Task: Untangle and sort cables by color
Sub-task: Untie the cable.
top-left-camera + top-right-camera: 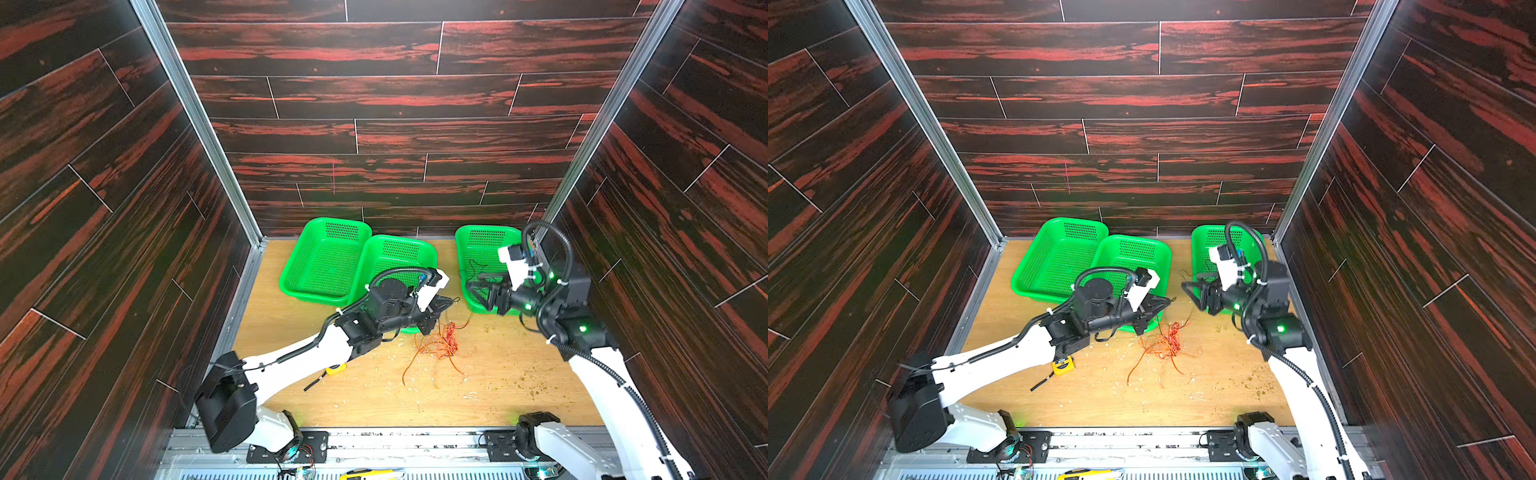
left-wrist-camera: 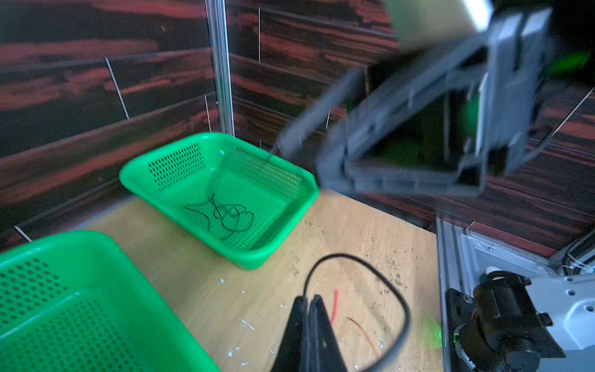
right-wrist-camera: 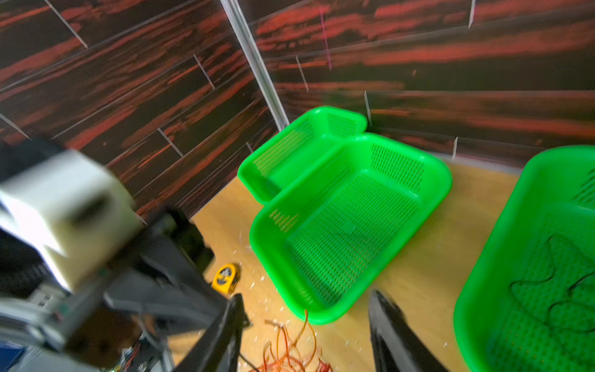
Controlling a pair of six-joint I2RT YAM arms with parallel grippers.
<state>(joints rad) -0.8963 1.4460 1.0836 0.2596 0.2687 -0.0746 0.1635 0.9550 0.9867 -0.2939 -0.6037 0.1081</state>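
My left gripper (image 2: 308, 301) is shut on a black cable (image 2: 391, 290) that loops out from its tips above the table; in both top views it hangs just right of the middle green basket (image 1: 451, 300) (image 1: 1168, 300). A tangle of orange and red cables (image 1: 439, 343) (image 1: 1163, 344) (image 3: 289, 351) lies on the table below it. My right gripper (image 3: 304, 306) (image 1: 473, 287) stands open with nothing between its fingers, at the front left corner of the right green basket (image 1: 465, 245), facing the left gripper. Thin black cables (image 2: 225, 214) (image 3: 553, 299) lie in that basket.
Two more green baskets, the left one (image 1: 299, 274) and the middle one (image 1: 428, 253) overlapping it, hold nothing at the back. A yellow tape measure (image 1: 336, 369) (image 3: 225, 277) lies under the left arm. Wood-pattern walls close in on three sides. White crumbs dot the table.
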